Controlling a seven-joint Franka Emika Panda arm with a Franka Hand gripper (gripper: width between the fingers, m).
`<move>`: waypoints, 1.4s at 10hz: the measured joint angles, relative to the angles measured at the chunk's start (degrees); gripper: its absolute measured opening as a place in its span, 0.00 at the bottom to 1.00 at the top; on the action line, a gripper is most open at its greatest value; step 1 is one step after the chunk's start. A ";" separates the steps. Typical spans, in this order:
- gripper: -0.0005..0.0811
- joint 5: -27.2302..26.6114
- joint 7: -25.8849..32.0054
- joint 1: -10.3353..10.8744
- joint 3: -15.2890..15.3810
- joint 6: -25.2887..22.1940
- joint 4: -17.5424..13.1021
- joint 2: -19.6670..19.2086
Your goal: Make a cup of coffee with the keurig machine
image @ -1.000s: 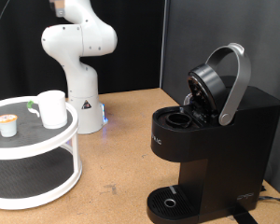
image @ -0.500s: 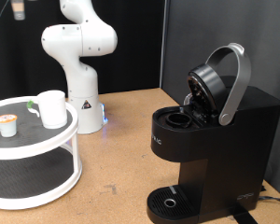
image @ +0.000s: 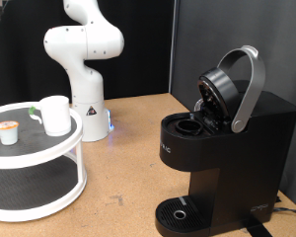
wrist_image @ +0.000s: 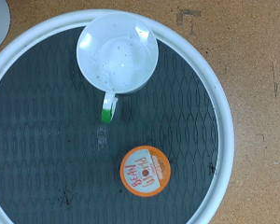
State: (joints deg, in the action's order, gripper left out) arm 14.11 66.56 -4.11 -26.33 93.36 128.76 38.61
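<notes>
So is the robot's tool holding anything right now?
I can't tell; the tool isn't in view. The cup and the pod sit untouched on the round tray.

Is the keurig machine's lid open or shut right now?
Open: the keurig machine has its lid tilted up, handle raised, exposing the pod chamber.

The wrist camera looks straight down on a round white-rimmed tray with a dark mesh-patterned floor, which fills most of the frame. A white cup stands on it, seen from above with its open mouth showing and pale specks inside. On the cup's side is its small white handle with a green tip. Apart from the cup lies a pod with an orange lid. Brown bench shows beyond the tray. No jaws appear.
</notes>
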 joint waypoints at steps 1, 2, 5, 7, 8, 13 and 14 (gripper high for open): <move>0.99 0.03 0.58 0.01 -0.44 -0.05 -0.72 -0.86; 0.99 0.03 0.57 0.01 -0.42 -0.05 -0.61 -0.83; 0.99 -0.03 2.94 0.05 -1.04 1.84 1.25 -0.47; 0.99 -0.03 3.56 0.04 -2.62 5.44 3.87 -0.47; 0.99 -0.03 3.41 -0.03 -3.57 7.59 5.58 -0.64; 0.99 3.19 -0.62 -1.69 -6.22 20.51 14.77 -4.44; 0.99 4.12 -0.92 -1.94 -6.07 21.51 15.13 -5.55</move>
State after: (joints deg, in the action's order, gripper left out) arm 18.23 65.65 -6.05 -32.40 114.87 143.88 33.06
